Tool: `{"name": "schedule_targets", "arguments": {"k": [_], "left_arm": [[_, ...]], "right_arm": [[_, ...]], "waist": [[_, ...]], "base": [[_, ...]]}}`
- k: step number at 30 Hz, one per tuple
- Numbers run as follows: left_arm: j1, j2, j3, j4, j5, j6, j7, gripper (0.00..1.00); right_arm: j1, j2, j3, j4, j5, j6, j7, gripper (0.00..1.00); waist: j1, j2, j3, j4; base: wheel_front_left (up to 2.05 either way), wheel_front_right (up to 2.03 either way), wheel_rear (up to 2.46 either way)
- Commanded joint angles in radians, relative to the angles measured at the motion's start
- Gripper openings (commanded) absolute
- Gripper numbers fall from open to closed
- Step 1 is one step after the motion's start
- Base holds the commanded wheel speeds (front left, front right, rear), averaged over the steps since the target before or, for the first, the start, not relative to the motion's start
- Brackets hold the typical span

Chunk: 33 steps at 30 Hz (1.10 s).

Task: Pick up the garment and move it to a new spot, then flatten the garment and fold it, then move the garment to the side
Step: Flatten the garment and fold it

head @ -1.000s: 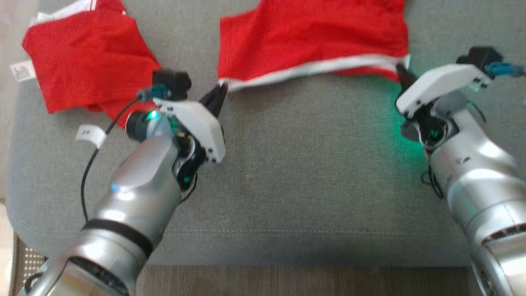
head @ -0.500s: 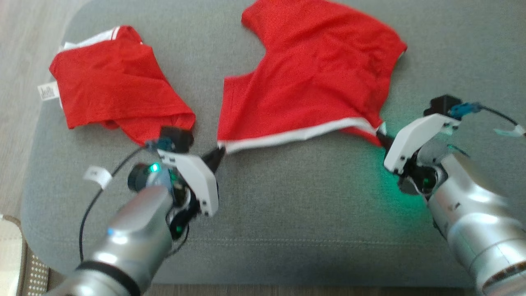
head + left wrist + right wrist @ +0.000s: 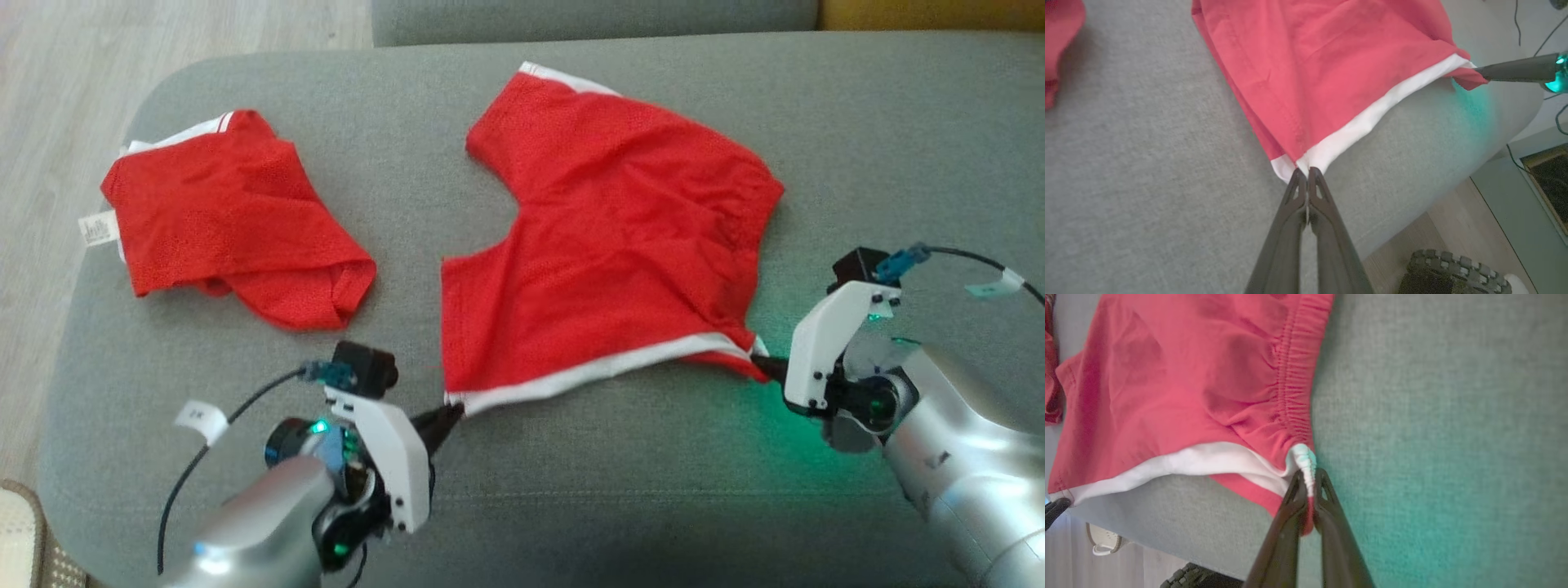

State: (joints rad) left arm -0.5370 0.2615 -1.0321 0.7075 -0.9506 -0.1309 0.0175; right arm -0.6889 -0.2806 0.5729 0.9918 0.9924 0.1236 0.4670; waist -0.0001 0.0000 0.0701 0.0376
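Across a grey sofa seat (image 3: pixel 620 482), with pale wooden floor (image 3: pixel 49 73) beyond its left end, the red garment (image 3: pixel 620 237) lies spread near the middle. A second red garment (image 3: pixel 237 229) sits crumpled well to its left. Print on that one's white tag (image 3: pixel 98 230) is too small to read. A knobbly tyre (image 3: pixel 1453 269) is cut off at the left wrist view's bottom edge. The left hand (image 3: pixel 453 413) is pinched fully closed on the white-hemmed near-left corner. The right hand (image 3: pixel 759 361) is clamped tight on the elastic waistband corner at the near right.

Soft daylight, green LED glow, slight blur, wide-angle distortion
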Motion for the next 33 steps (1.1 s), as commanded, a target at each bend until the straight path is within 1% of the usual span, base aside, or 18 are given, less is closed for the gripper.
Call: {"name": "schedule_targets", "arguments": {"k": [1, 8, 10, 13, 14, 20, 25, 30, 33], "left_arm": [[-0.02, 0.04, 0.023, -0.037, -0.01, 0.0, 0.005, 0.0], [0.049, 0.131, -0.006, -0.184, -0.058, 0.001, 0.092, 0.0], [0.068, 0.16, -0.01, -0.227, -0.064, 0.009, 0.112, 0.0], [0.097, 0.202, -0.013, -0.292, -0.074, 0.028, 0.137, 0.0], [0.115, 0.229, -0.012, -0.334, -0.082, 0.044, 0.15, 0.0], [0.152, 0.294, -0.001, -0.447, -0.099, 0.095, 0.175, 0.0], [0.132, 0.33, 0.031, -0.511, -0.096, 0.132, 0.169, 0.0], [0.053, 0.375, 0.068, -0.55, -0.064, 0.156, 0.177, 0.0], [-0.011, 0.402, 0.096, -0.563, -0.055, 0.161, 0.197, 0.0]], "right_arm": [[0.009, -0.014, 0.014, -0.032, 0.011, 0.007, 0.019, 0.0], [0.067, -0.062, 0.036, -0.103, 0.053, 0.007, 0.168, 0.0], [0.087, -0.076, 0.046, -0.128, 0.061, 0.007, 0.211, 0.0], [0.117, -0.102, 0.056, -0.164, 0.064, 0.007, 0.257, 0.0], [0.139, -0.116, 0.06, -0.189, 0.065, 0.007, 0.279, 0.0], [0.181, -0.136, 0.04, -0.238, 0.067, 0.007, 0.317, 0.0], [0.183, -0.122, -0.007, -0.278, 0.061, 0.007, 0.294, 0.0], [0.154, -0.079, -0.068, -0.321, 0.049, 0.007, 0.268, 0.0], [0.126, -0.045, -0.103, -0.347, 0.029, 0.007, 0.247, 0.0]], "waist": [[0.0001, 0.0, -0.007, -0.005], [0.0001, 0.0, -0.043, -0.019], [0.0001, 0.0, -0.054, -0.022], [0.0001, 0.0, -0.071, -0.024], [0.0001, 0.0, -0.082, -0.026], [0.0001, 0.0, -0.089, -0.031], [0.0001, 0.0, -0.071, -0.046], [0.0001, 0.0, -0.032, -0.081], [0.0001, 0.0, 0.0, -0.114]], "base": [[0.0, 0.0, 0.0], [0.0, 0.0, 0.0], [0.0, 0.0, 0.0], [0.0, 0.0, 0.0], [0.0, 0.0, 0.0], [0.0, 0.0, 0.0], [0.0, 0.0, 0.0], [0.0, 0.0, 0.0], [0.0, 0.0, 0.0]]}}
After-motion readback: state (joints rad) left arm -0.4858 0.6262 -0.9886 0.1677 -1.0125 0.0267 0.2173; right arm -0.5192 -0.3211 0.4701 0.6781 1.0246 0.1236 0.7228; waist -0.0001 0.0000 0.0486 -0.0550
